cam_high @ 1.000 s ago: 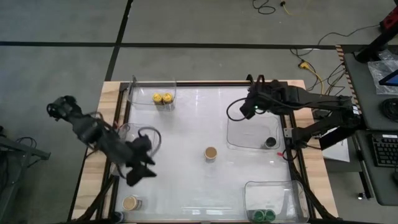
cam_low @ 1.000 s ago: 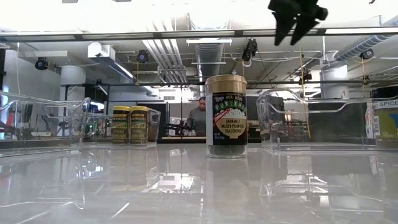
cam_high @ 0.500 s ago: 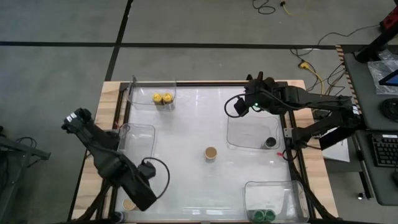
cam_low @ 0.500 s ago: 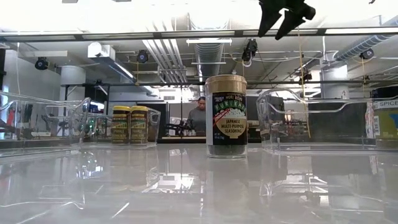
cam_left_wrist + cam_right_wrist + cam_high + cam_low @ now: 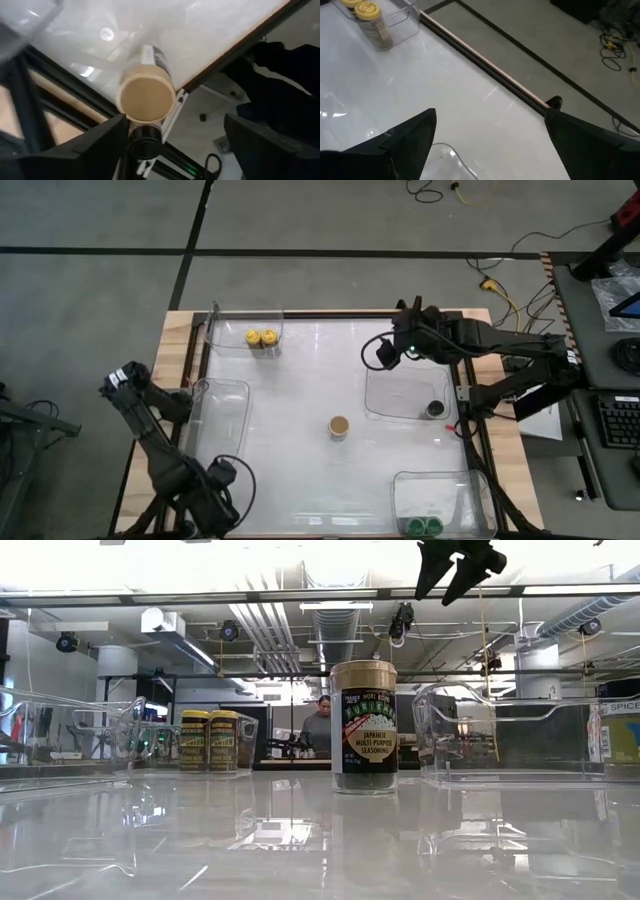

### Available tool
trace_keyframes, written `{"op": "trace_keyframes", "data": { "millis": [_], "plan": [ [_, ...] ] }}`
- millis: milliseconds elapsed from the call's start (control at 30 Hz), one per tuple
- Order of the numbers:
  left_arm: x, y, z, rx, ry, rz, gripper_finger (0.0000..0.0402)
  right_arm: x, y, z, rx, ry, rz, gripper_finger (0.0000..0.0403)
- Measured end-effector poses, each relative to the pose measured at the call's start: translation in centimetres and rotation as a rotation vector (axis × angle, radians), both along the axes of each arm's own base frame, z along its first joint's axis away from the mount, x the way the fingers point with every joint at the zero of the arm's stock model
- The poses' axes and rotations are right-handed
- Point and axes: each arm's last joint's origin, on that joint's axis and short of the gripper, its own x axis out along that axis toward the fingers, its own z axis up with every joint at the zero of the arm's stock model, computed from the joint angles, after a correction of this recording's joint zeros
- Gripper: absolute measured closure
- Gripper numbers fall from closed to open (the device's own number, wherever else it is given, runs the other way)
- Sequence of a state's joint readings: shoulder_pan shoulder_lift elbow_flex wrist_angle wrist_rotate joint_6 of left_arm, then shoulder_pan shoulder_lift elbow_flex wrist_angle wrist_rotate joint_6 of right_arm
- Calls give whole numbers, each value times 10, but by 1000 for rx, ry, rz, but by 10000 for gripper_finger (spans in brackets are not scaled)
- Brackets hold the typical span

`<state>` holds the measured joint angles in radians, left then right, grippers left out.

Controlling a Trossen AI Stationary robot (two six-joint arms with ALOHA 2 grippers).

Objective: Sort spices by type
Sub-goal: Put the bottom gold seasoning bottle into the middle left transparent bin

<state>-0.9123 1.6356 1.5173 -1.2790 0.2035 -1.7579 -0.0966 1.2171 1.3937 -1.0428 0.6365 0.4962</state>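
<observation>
The table [image 5: 300, 470] carries four clear trays: one [image 5: 245, 330] at the far left corner with two yellow-lidded jars [image 5: 261, 338], one [image 5: 405, 395] by the right edge with a black-lidded jar [image 5: 435, 409], one [image 5: 440, 495] at the near right corner with two green-lidded jars [image 5: 424, 526], and one [image 5: 222, 415] by the left edge. The left gripper [image 5: 215, 505] hangs over the near left corner, jaws apart, above a tan-lidded jar [image 5: 146, 95]. The right gripper [image 5: 385, 352] hovers near the far edge, jaws apart, holding nothing. Another tan-lidded jar [image 5: 339, 426] stands mid-table.
</observation>
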Motion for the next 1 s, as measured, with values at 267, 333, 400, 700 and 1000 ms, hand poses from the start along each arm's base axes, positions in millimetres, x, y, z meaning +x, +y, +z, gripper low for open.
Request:
{"op": "trace_keyframes", "data": {
  "millis": [267,333,400,700,1000],
  "plan": [
    [-8,-2,-28,11,81,28,72,0,1,0,13,-1,10,39],
    [-9,-2,-33,14,86,32,72,0,1,0,19,-2,14,39],
    [-9,-2,-37,6,88,35,72,1,1,-1,35,-4,26,39],
    [-10,-2,-58,-25,142,77,72,1,1,-1,38,-3,27,39],
    [-12,0,-70,-13,177,140,72,0,1,-1,40,-1,28,39]
  ]
}}
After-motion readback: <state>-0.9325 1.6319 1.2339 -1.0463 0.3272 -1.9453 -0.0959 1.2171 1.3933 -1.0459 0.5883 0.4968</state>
